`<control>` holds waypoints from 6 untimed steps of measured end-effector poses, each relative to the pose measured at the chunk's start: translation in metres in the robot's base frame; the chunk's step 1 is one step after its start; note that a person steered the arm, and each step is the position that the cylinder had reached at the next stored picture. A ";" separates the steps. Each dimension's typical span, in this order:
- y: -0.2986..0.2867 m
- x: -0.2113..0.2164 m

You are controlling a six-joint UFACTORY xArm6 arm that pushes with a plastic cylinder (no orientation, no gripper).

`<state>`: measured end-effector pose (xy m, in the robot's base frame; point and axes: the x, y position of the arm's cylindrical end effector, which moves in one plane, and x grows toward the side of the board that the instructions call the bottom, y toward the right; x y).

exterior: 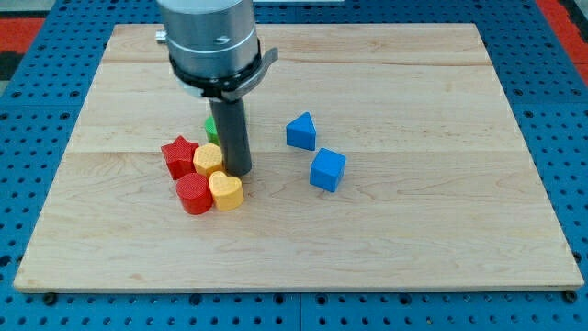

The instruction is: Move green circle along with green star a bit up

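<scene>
Nearest me sit the red cylinder (193, 195) and yellow heart (226, 190); my tip (239, 172), a fingerless rod, stands just beyond them, hiding most of a green block (210, 127), so progress is unclear.

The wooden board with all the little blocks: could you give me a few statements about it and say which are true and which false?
1. My tip stands just right of the yellow hexagon. True.
2. Two blue blocks lie at the view's left. False: the blue triangular block and the blue cube lie right of the rod.
3. The red star touches the yellow hexagon. True.
4. A green block lies fully in view. False: the rod hides most of it.
</scene>
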<state>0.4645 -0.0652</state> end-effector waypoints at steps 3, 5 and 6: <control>-0.008 -0.025; -0.024 -0.066; -0.025 -0.086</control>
